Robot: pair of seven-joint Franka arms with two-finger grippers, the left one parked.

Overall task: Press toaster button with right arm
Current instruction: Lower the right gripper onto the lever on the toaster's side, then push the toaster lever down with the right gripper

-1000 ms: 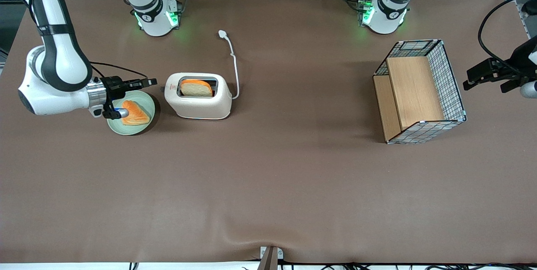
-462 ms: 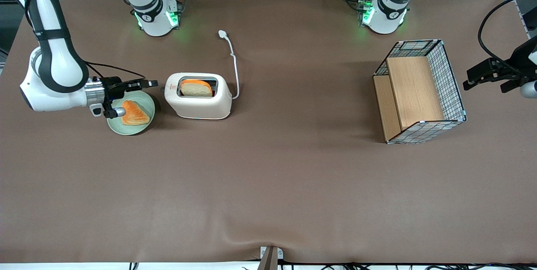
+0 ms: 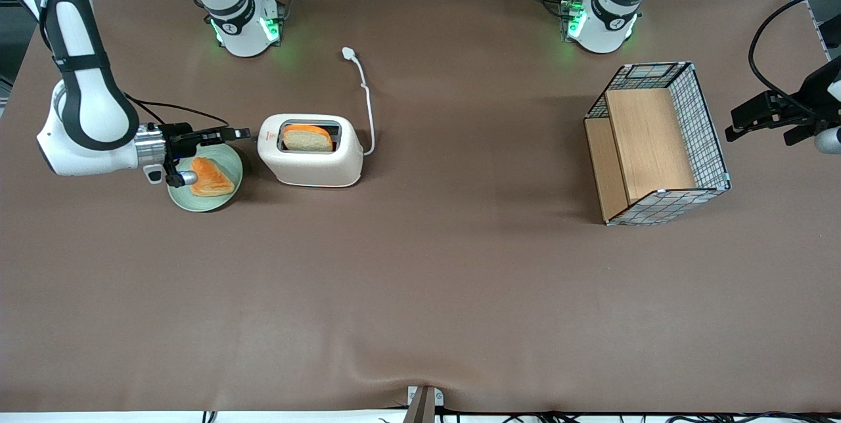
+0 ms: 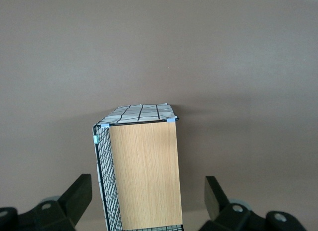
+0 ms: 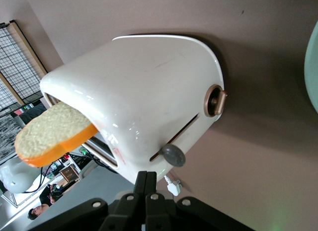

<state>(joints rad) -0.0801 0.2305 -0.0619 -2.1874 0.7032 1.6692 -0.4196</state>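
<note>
The cream-white toaster (image 3: 310,159) stands on the brown table with a bread slice (image 3: 307,138) upright in its top slot. My right arm (image 3: 85,114) reaches in slanting downward, above a green plate. Its gripper (image 3: 244,133) is shut and empty, with the tips a short gap from the toaster's narrow end. In the right wrist view the gripper (image 5: 146,175) points at that end of the toaster (image 5: 144,87). The toaster button (image 5: 173,155), a grey tab at the end of a slot, lies just ahead of the tips and is not touched. A copper dial (image 5: 215,100) sits beside it.
A green plate (image 3: 231,159) with an orange-crusted bread slice (image 3: 210,177) lies under my wrist. The toaster's white cord ends in a plug (image 3: 348,52) farther from the camera. A wire-and-wood basket (image 3: 657,147) stands toward the parked arm's end of the table.
My gripper has edged slightly lower. The arm's elbow has shifted. The toaster and bread have not moved.
</note>
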